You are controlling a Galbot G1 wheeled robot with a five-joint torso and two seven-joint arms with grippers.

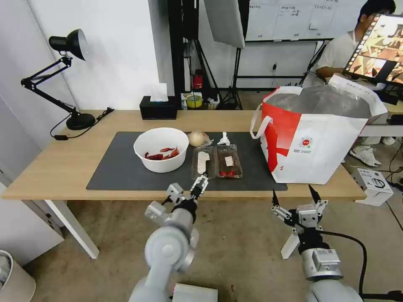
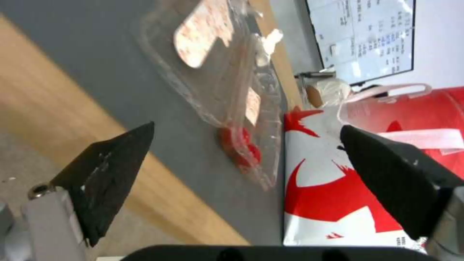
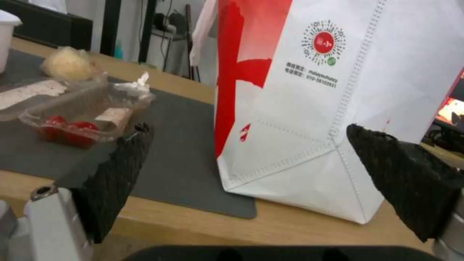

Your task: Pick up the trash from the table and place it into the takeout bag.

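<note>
I see a black tissue box (image 1: pixel 158 108) standing at the far edge of the wood, with a white tissue poking up. Left of the tissue box stands a black desk lamp (image 1: pixel 63 75), its cord (image 1: pixel 79 130) trailing beside the base. Right of the tissue box, behind it, sits a roll of yellow tape (image 1: pixel 194 100).

Bare mat (image 1: pixel 117 167) lies open left of the white bowl (image 1: pixel 161 149). The clear tray (image 1: pixel 216 161) sits just right of the bowl, leaving a narrow gap. Between tray and takeout bag (image 1: pixel 315 142) a strip of mat stays free. The bag's tall wall blocks the table's (image 1: pixel 63 163) right end; its top stands open.
</note>
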